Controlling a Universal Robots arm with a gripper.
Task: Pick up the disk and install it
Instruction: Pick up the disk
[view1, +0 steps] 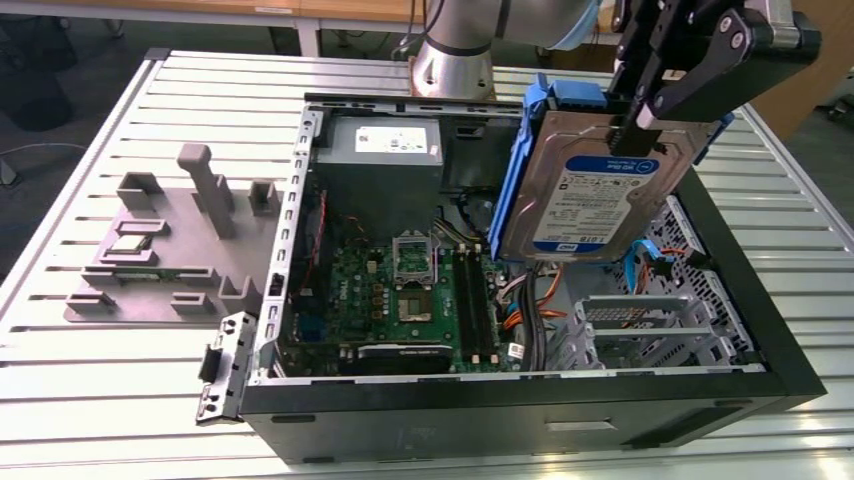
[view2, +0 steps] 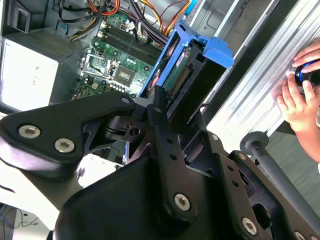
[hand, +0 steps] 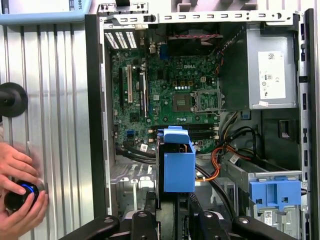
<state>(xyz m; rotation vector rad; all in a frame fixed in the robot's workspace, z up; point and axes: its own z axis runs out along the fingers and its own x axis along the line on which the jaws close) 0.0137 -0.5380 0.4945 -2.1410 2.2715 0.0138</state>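
Black computer case (view1: 534, 405) lies open on the slatted bench (view1: 107, 380), its motherboard (view1: 400, 290) exposed. Above the interior the blue-framed disk (view1: 594, 205) hangs upright, the jaws clamped on its top edge; the grey power supply (view1: 387, 150) sits beyond.

A ribbed, silvery metal bench (view1: 80, 380) catches pale light along its near edge. Behind its far edge stands a wooden desk (view1: 200, 8) on a white leg (view1: 308, 40), over dark floor (view1: 54, 110).

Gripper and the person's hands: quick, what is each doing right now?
Gripper: closed on the disk, over the open computer case.
Hands: cupped around a dark knob.
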